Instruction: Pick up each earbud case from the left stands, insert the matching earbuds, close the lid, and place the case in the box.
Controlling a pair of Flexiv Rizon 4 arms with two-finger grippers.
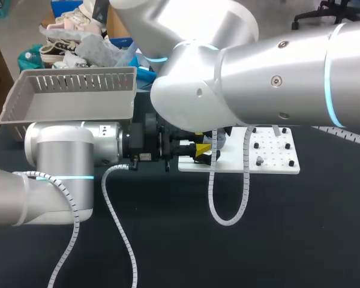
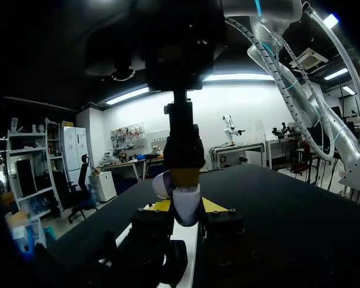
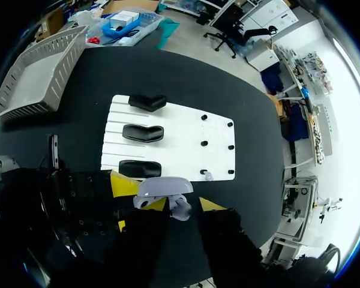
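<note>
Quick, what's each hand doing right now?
Left hand: closed on the open earbud case.
Right hand: part open, at the case.

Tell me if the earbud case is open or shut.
Open. The case, held in the left pincer, has its lid swung back; the right wrist view shows a socket uncovered.

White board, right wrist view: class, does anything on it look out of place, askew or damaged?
Nothing looks damaged or spilled. The three black stands on the white board sit in a tidy row. One small grey piece, probably an earbud, lies alone among the black pegs.
</note>
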